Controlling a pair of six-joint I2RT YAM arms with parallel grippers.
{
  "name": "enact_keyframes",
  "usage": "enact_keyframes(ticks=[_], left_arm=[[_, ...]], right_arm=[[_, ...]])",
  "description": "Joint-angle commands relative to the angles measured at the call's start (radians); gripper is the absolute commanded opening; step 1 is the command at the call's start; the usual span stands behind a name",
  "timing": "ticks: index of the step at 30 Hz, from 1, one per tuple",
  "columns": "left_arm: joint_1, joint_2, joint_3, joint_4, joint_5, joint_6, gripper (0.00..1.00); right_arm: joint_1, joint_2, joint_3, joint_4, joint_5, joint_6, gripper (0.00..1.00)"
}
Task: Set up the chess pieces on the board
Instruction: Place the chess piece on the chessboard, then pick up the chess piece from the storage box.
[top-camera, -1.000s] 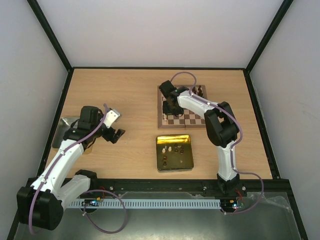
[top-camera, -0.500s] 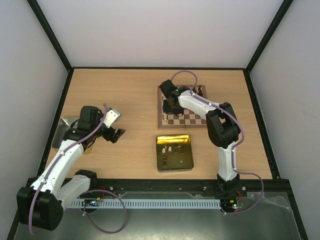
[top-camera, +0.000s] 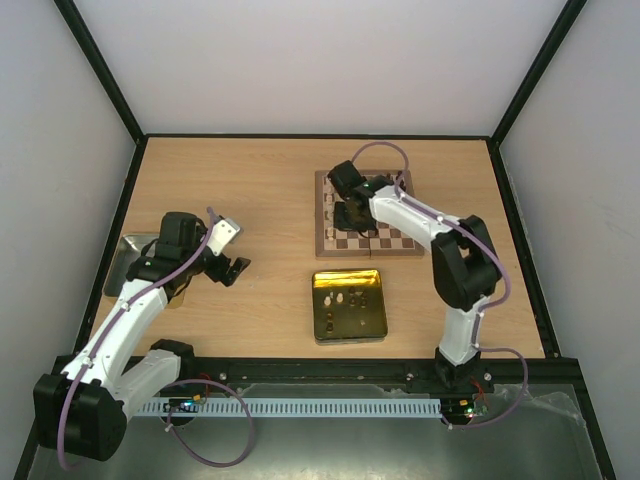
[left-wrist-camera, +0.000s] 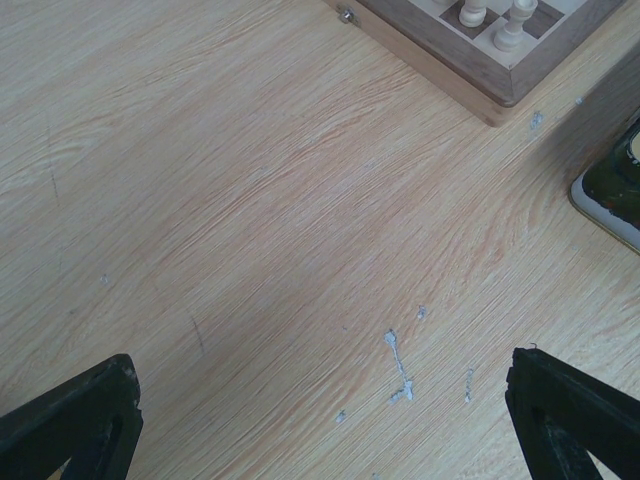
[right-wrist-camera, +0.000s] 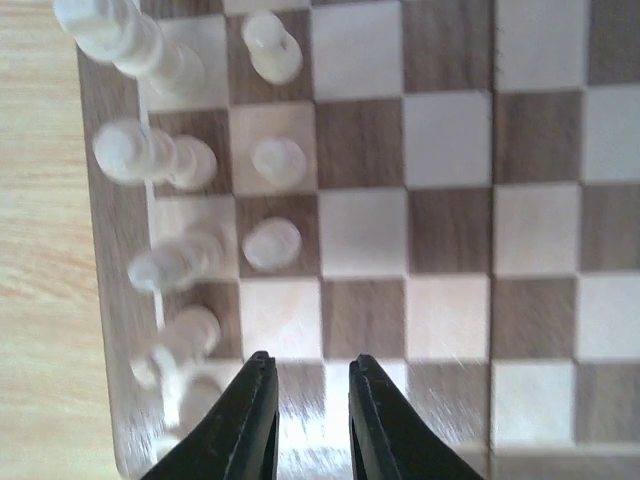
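Observation:
The board (top-camera: 385, 238) lies on the table at the back right. My right gripper (top-camera: 350, 212) hovers over its left part. In the right wrist view the gripper (right-wrist-camera: 312, 365) is open by a narrow gap, with nothing between the jaws and bare squares below. Cream chess pieces (right-wrist-camera: 278, 160) stand in two columns along the board's left edge (right-wrist-camera: 100, 250). Dark pieces (top-camera: 400, 182) stand at the board's far right. More pieces (top-camera: 340, 298) lie in the gold tin (top-camera: 349, 330). My left gripper (top-camera: 232, 268) is wide open and empty over bare table (left-wrist-camera: 320, 420).
A grey metal tray (top-camera: 118, 262) sits at the table's left edge, under my left arm. In the left wrist view the board's corner (left-wrist-camera: 480, 75) with two cream pieces (left-wrist-camera: 510, 25) shows at the top right, and the tin's rim (left-wrist-camera: 605, 200) at the right edge.
My right gripper and arm have shifted a little to the right over the board. The left arm has not moved.

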Motion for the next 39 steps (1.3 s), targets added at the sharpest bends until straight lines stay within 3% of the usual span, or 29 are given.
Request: enact_keyframes(ticks=[1, 12, 20, 39], left_arm=[[-0.005, -0.001, -0.014, 0.006, 0.004, -0.002, 0.99], [-0.014, 0.01, -0.015, 0.012, -0.019, -0.008, 0.99], [-0.015, 0.014, -0.019, 0.013, -0.033, -0.01, 0.99], [-0.017, 0.012, -0.024, 0.013, -0.04, -0.01, 0.99]], right_arm=[[0.003, -0.133, -0.106, -0.018, -0.003, 0.017, 0.19], [0.275, -0.37, -0.326, -0.041, 0.01, 0.13, 0.17], [0.418, -0.423, -0.474, 0.027, -0.017, 0.213, 0.17], [0.465, -0.335, -0.492, 0.101, -0.039, 0.209, 0.19]])
